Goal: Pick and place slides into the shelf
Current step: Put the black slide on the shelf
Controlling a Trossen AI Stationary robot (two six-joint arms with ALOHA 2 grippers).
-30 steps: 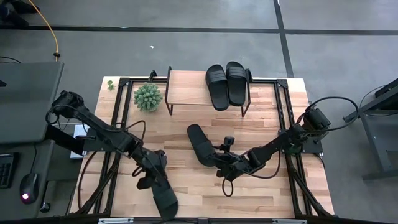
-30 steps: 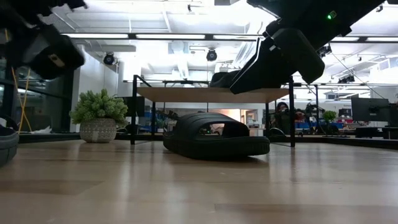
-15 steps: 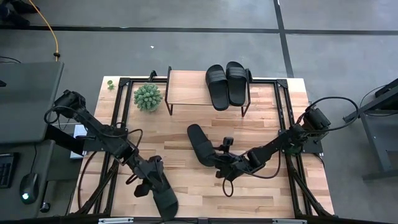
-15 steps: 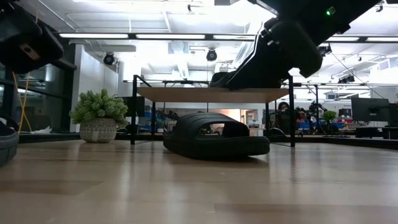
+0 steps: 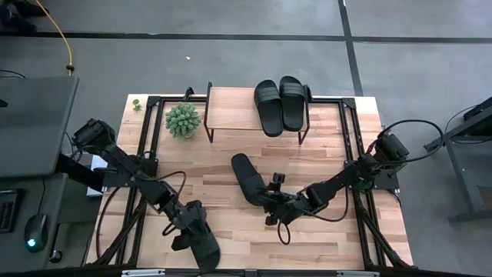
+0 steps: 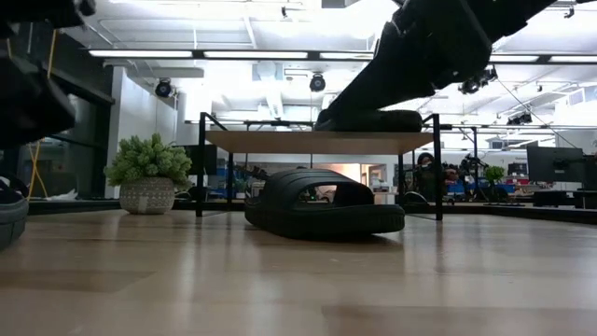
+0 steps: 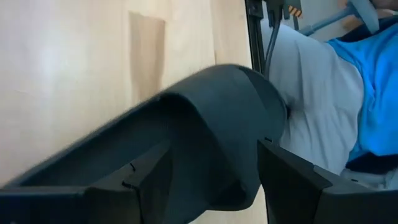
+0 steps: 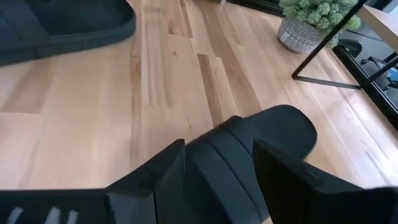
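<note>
Already two slides [image 5: 278, 105] lie side by side on the right end of the shelf [image 5: 231, 114], heels hanging over its front edge, while two more wait on the worktop [image 5: 338, 231], each with a pincer at it. Mid-worktop, the third slide [image 5: 247, 178] lies at an angle in front of the shelf; the right pincer [image 5: 270, 206] has its fingers [image 8: 283, 171] spread to either side of the strap end, and whether they press the rubber cannot be told, since the low view shows that slide [image 6: 322, 202] flat on the wood. At the near left edge, the fourth slide [image 5: 203, 248] sits partly beyond the frame, with the left pincer [image 5: 188, 231] over it; the left wrist view shows its fingers [image 7: 292, 180] standing apart around the slide's rounded body [image 7: 211, 143], again with no sure sign of a pinch. A potted plant [image 5: 183, 120] stands just left of the shelf, and a person's blue sleeve [image 7: 373, 74] shows beyond the worktop's edge. By the look of it, the job is half done and both arms are at the grasping step. Next, each pincer would need to close firmly across a strap, lift the slide clear, and carry it to the bare left half of the shelf top, setting it down beside the pair without knocking the plant or the black legs.
</note>
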